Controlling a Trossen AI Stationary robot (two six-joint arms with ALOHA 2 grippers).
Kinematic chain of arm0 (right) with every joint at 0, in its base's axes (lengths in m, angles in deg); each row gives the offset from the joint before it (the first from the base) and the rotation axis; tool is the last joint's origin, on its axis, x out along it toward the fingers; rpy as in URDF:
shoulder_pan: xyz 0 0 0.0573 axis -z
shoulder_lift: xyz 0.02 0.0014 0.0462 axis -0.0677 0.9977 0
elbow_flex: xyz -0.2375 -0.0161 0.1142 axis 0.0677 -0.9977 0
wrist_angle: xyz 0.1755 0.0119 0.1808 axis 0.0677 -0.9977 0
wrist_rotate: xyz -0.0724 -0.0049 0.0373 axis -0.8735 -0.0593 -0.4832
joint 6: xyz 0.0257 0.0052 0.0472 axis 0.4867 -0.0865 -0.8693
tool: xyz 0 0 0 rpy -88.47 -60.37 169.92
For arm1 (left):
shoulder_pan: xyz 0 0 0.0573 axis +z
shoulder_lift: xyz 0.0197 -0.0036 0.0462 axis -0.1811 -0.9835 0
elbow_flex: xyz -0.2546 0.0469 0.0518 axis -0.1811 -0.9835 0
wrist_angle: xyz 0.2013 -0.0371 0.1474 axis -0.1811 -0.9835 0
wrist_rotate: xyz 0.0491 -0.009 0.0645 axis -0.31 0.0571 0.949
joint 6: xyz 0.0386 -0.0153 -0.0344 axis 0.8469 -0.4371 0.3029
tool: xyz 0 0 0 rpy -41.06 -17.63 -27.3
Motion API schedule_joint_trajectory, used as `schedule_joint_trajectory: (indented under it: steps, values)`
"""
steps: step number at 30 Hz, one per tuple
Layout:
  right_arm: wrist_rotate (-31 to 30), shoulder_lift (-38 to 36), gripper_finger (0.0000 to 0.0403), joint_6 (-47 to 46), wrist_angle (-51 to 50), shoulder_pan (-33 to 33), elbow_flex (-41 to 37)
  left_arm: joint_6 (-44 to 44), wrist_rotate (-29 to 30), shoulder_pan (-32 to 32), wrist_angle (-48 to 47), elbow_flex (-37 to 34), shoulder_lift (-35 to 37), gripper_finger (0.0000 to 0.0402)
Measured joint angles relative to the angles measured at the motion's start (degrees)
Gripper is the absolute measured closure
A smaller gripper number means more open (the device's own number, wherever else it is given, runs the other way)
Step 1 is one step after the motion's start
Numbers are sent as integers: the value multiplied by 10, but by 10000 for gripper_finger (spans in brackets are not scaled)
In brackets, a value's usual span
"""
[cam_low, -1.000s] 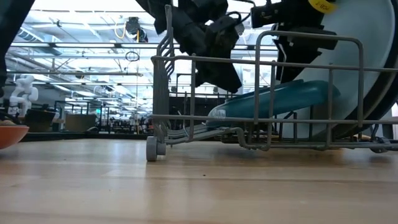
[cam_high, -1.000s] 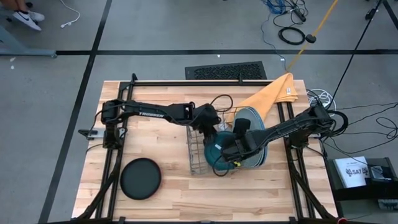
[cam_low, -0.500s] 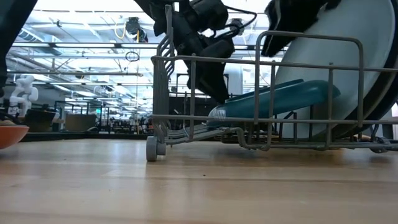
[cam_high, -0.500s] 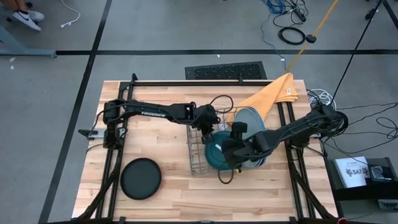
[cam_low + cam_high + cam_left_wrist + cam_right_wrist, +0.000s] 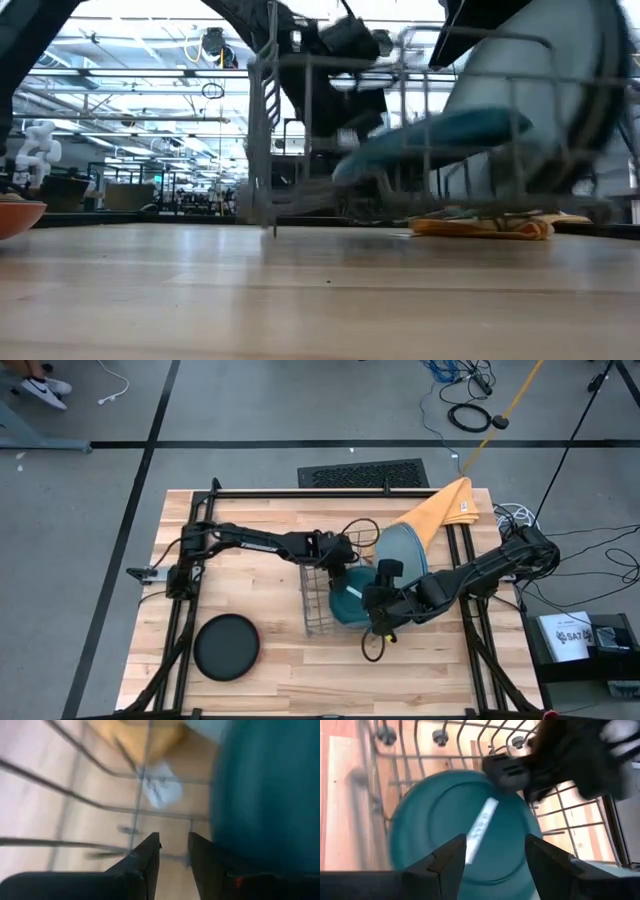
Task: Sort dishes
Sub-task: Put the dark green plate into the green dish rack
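A dark teal plate (image 5: pixel 345 603) (image 5: pixel 455 827) lies slanted in the wire dish rack (image 5: pixel 318 610), its raised side toward the large pale plates (image 5: pixel 402 548) that stand on edge at the rack's right end. My left gripper (image 5: pixel 345 567) (image 5: pixel 173 852) reaches down into the rack beside the teal plate's rim (image 5: pixel 260 795), open by a narrow gap with nothing between the fingers. My right gripper (image 5: pixel 368 608) (image 5: pixel 493 845) hovers open over the teal plate's face. A black plate (image 5: pixel 226 647) lies flat on the table at the near left. My left gripper slants down among the rack's wires (image 5: pixel 100 805), right beside the teal plate's rim. The views are blurred, and I cannot tell whether a finger touches the wires or the plate.
A yellow-orange cloth (image 5: pixel 440 512) lies at the far right, partly under the rack (image 5: pixel 480 226). An orange-red dish rim (image 5: pixel 15 215) shows at the low view's left edge. Bare table lies along the near edge and between the rack and the black plate.
My left gripper has sunk into the rack toward the teal plate and tipped steeper. My right gripper has risen off the teal plate and moved a little toward the table's near edge. The rack with its plates has jolted; in the low view its left foot has left the table.
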Motion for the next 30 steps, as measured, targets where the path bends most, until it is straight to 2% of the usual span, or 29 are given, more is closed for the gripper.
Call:
schedule_joint_trajectory:
  steps: [4, 14, 20, 24, 30]
  values:
    - [-3, 0, 206, -2, -2, 0, 0, -5, -55, 1, -11, 3, -15, 295]
    - [-8, 1, 206, -9, -12, -3, 0, -10, -131, -2, -6, 37, -18, 295]
    - [76, 1, 206, 31, -24, -23, 1, -20, -161, -2, 2, 46, -15, 295]
    - [119, 1, 206, 66, -25, -37, 1, -23, -154, -3, 2, 46, -15, 295]
    - [144, 50, 204, 110, -59, -47, 1, -43, -140, -2, -1, 46, -15, 295]
